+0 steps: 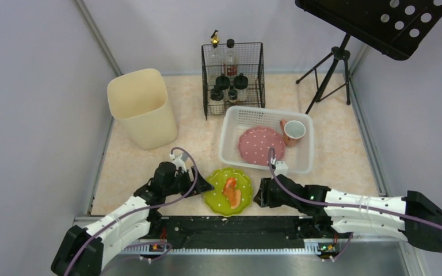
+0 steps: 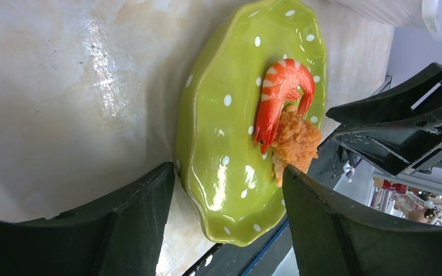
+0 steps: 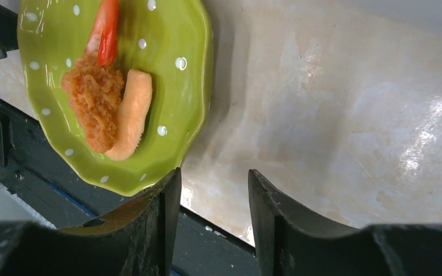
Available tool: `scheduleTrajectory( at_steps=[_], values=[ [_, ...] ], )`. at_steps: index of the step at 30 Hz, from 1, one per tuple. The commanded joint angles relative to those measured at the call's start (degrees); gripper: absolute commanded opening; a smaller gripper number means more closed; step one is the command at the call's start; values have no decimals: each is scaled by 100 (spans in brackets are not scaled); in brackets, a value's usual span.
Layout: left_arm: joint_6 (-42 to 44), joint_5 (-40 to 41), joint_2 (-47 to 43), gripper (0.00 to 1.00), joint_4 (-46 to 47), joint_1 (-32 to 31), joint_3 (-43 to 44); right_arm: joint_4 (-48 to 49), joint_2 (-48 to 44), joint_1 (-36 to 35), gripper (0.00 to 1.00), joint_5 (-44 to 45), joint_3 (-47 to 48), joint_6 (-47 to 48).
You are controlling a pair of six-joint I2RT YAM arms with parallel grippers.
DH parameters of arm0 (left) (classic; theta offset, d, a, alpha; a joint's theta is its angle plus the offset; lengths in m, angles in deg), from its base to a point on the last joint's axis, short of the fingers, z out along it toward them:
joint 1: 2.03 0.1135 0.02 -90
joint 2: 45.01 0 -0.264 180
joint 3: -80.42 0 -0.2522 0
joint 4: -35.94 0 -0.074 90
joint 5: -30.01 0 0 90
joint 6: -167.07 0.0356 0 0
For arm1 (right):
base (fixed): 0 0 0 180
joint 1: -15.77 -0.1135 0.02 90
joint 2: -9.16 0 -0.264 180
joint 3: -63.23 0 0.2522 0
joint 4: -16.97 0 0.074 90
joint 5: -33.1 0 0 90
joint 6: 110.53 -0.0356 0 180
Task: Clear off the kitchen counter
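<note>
Beige-pink marbled tabletop boxed in by pale walls, both arms low at a green plate.
The tabletop fills the enclosure floor and carries a cream bin, a wire rack and a white basket. The left end effector is spread wide, the plate's rim showing between its fingers. The right end effector stands parted over bare stone just beside the plate.

No writing, brand or number can be read on anything on the worktop: the bottles in the wire rack are too small to show any lettering, and the green plate bears only white dots.
</note>
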Motion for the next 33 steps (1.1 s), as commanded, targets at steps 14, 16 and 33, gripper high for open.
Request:
scheduleTrajectory(
  at_steps=[14, 16, 33],
  values=[
    [-83, 43, -429, 74, -405, 76, -412, 1706, 779, -33, 42, 246, -252, -663],
    [-80, 43, -460, 74, -418, 75, -418, 1794, 823, -34, 38, 264, -283, -696],
    [-70, 0, -528, 74, -444, 91, -424, 1984, 1245, -37, 19, 445, -378, -811]
  ],
)
